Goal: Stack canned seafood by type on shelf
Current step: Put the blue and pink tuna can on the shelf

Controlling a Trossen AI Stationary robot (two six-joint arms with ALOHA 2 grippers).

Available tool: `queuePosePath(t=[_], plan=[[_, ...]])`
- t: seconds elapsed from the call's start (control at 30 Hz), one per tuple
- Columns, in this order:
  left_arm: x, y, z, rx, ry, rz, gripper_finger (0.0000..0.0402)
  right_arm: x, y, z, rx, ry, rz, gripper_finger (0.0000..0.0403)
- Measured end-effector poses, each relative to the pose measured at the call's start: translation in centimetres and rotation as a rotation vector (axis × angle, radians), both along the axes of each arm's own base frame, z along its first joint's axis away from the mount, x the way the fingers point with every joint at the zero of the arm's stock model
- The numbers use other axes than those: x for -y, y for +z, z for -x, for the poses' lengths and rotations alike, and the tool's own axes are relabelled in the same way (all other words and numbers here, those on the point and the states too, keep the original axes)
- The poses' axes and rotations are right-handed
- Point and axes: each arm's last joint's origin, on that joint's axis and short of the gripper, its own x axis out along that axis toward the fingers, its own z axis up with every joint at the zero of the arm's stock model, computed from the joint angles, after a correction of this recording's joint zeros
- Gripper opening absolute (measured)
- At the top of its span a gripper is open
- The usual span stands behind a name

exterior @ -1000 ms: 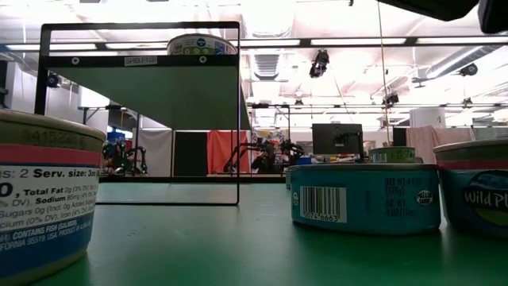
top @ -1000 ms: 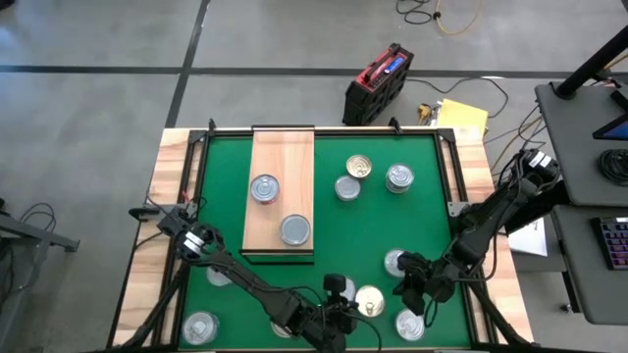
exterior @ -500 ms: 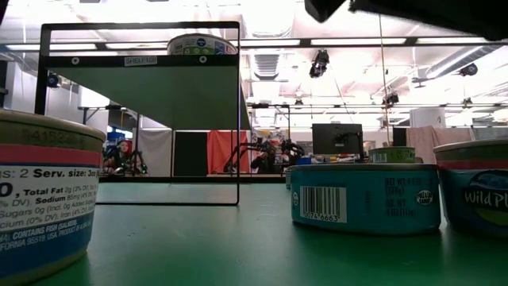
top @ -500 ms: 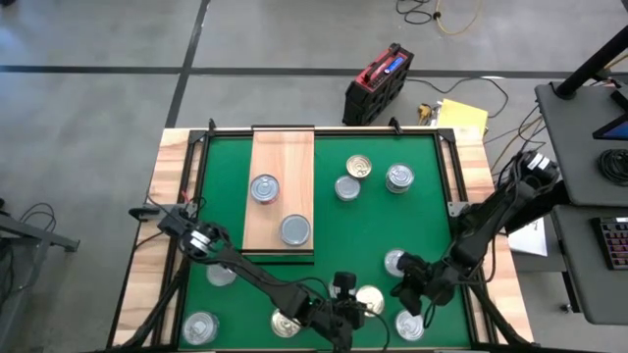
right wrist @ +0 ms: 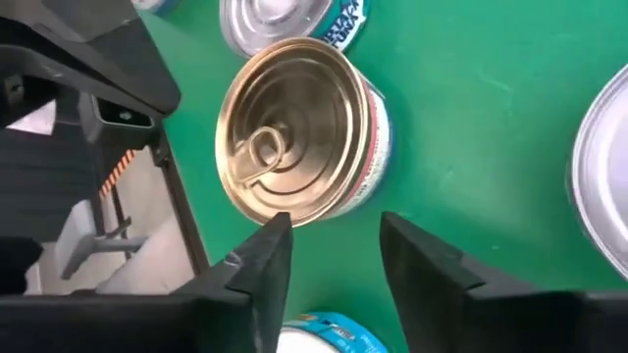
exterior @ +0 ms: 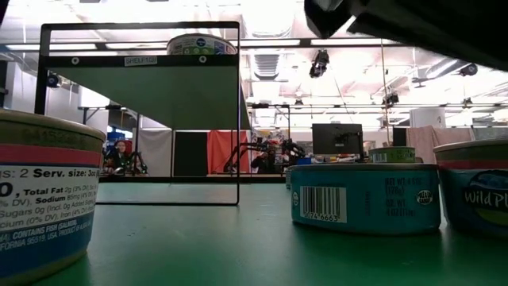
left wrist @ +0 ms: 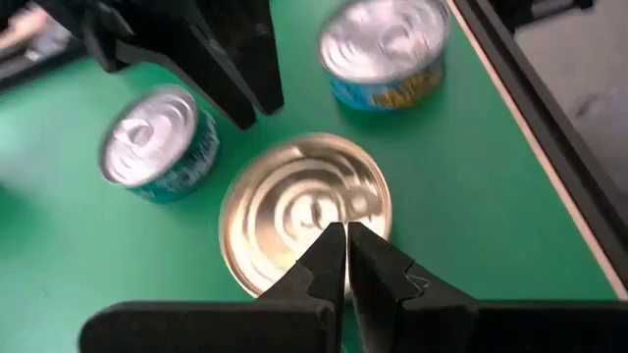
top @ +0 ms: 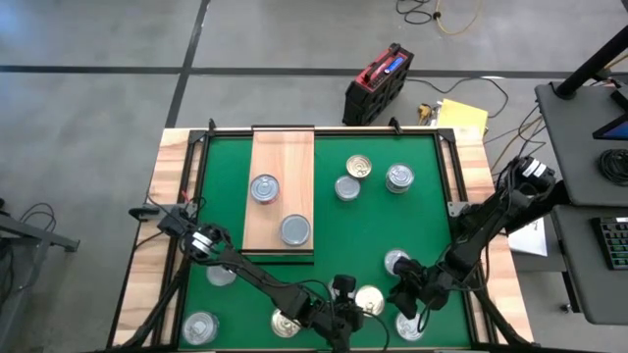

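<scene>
Both grippers hover over the gold-lidded can (top: pixel 370 300) at the mat's near edge: left gripper (left wrist: pixel 345 257) pinched together, right gripper (right wrist: pixel 334 257) spread apart. Two silver-lidded cans (top: pixel 264 188) sit on the shelf (top: pixel 283 157).

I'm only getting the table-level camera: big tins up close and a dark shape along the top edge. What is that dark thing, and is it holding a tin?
Observer: That's robot arm. The overhead camera shows both arms low at the table's near edge; the right gripper is open and holds nothing.
Operator: What is it near?
Observer: A gold-lidded tin lies just ahead of its fingers, standing free on the green mat.
Operator: And the other arm?
Observer: The left gripper is shut, hovering over that same gold-lidded tin, nothing gripped.
Operator: Any tins on the shelf yet?
Observer: Two silver-lidded tins sit apart on the wooden shelf.
</scene>
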Motion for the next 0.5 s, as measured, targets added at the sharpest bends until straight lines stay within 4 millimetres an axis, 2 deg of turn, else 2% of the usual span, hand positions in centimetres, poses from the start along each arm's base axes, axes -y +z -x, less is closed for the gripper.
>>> queuePosePath(t=[0.27,0.5], plan=[[0.19,-0.18,0.26,-0.041,-0.013,0.048,0.0000,-0.14,-0.90,-0.24,-0.029,-0.008,0.012,0.0203],[0.09,-0.34,0.24,-0.044,0.009,0.070,0.0000,0.00,-1.01,-0.86,-0.003,-0.001,0.018,0.0230]])
